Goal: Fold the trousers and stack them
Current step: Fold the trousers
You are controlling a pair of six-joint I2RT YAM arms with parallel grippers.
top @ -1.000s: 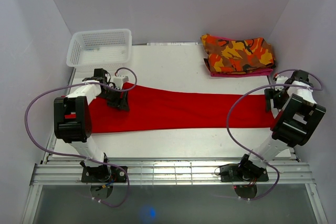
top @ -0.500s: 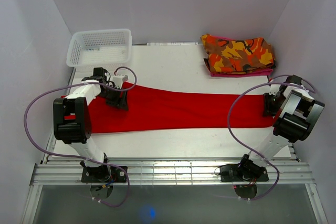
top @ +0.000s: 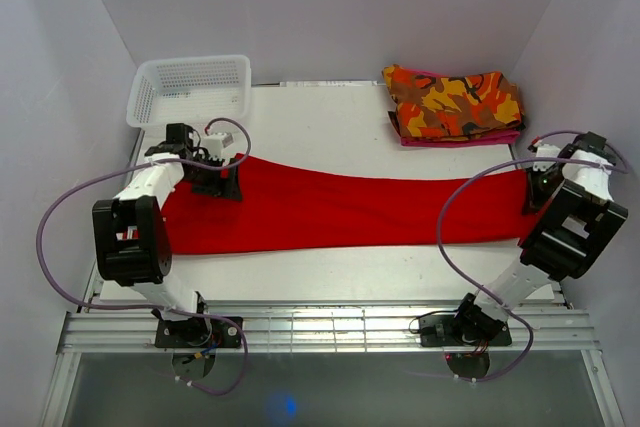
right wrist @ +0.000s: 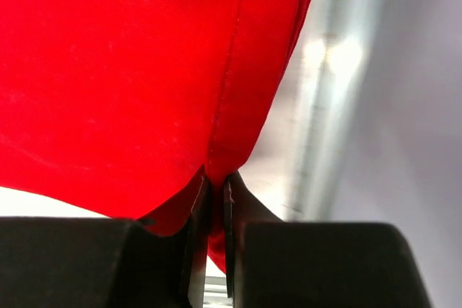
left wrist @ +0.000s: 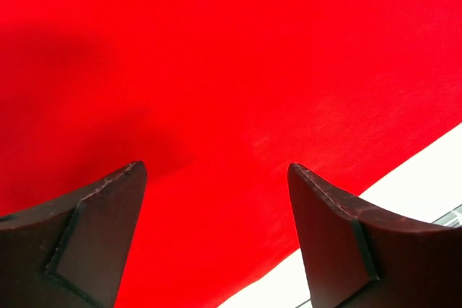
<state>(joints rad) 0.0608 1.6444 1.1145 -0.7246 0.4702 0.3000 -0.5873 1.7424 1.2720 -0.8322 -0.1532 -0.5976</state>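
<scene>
The bright red trousers (top: pixel 340 212) lie stretched flat across the table from left to right. My left gripper (top: pixel 222 185) hovers over their left end near the far edge. In the left wrist view its jaws stand wide apart over the red cloth (left wrist: pixel 216 91), holding nothing. My right gripper (top: pixel 536 197) is at the trousers' right end, and in the right wrist view (right wrist: pixel 216 182) its fingers are pinched together on a fold of the trousers (right wrist: pixel 130 70) beside a seam.
A white mesh basket (top: pixel 190 89) stands at the back left corner. A folded orange, red and yellow camouflage garment (top: pixel 452 104) lies at the back right. The table's metal rail (top: pixel 330 327) runs along the near edge, with walls close on both sides.
The right gripper has closed on the trousers' right end. The left gripper has moved a little toward the far left and opened wider.
</scene>
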